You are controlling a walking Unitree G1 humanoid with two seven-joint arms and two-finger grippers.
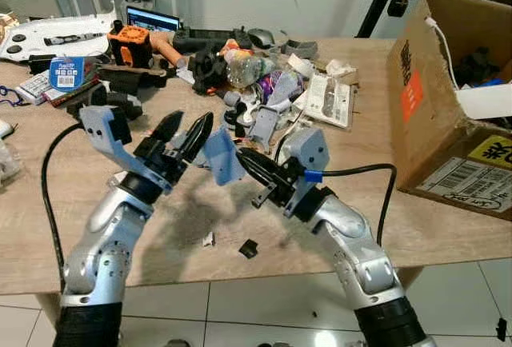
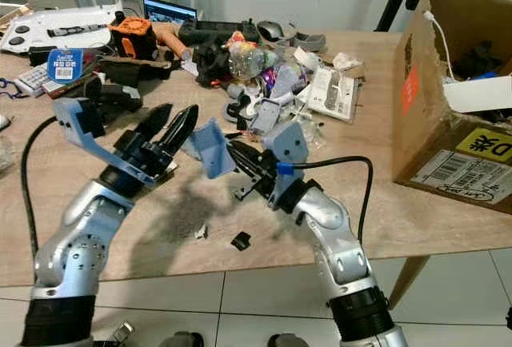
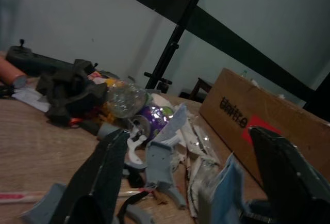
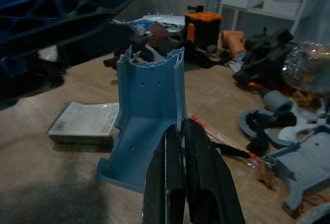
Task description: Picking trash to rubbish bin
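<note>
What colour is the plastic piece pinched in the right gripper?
Light blue plastic piece, clearest in the right wrist view, held by the right gripper.

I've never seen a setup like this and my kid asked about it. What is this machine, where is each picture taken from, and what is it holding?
It is a humanoid robot with two silver arms, each ending in a gripper of two long black fingers. Two pictures come from cameras in its head, looking down at a light wooden table. The other two come from a camera on each wrist, looking along that gripper's fingers.

The right gripper is shut on a broken blue plastic piece, held above the table. The left gripper is open beside it, holding nothing.

On the table lies a heap of clutter: a crushed clear plastic bottle, grey plastic parts, and small black scraps. An open cardboard box stands on the robot's right.
</note>
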